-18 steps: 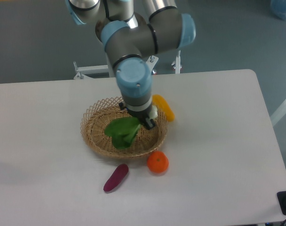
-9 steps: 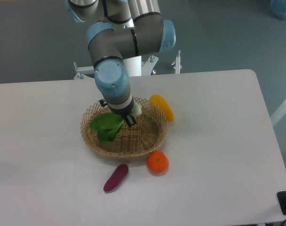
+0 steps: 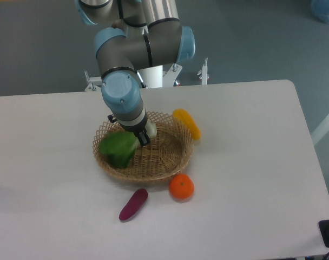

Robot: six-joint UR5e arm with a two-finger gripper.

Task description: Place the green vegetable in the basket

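Nearest the camera a purple vegetable [image 3: 133, 204] lies on the table [image 3: 251, 162], with an orange [image 3: 182, 186] beside it, just outside the front rim of the basket [image 3: 164, 162]; neither matters to the step except as things not to disturb. In the basket's left half hangs the bok choy [image 3: 118, 149], its dark leaves drooping over the weave near the left rim and its pale stem base up at the gripper [image 3: 143, 135], which is clamped on that stem end. Whether the leaves already touch the wicker I cannot tell. The step in hand looks like the release, and it is probably best done with the leaves low and well inside the rim, since they sit close to the left edge and could flop over it if dropped from height. A small move toward the basket's middle before letting go would likely leave the whole plant inside. The fingers should open fully and lift straight up, so that the stem is not dragged out. Beyond the basket, at its far right rim, a yellow vegetable [image 3: 186, 123] lies on the table, clear of the arm's way.
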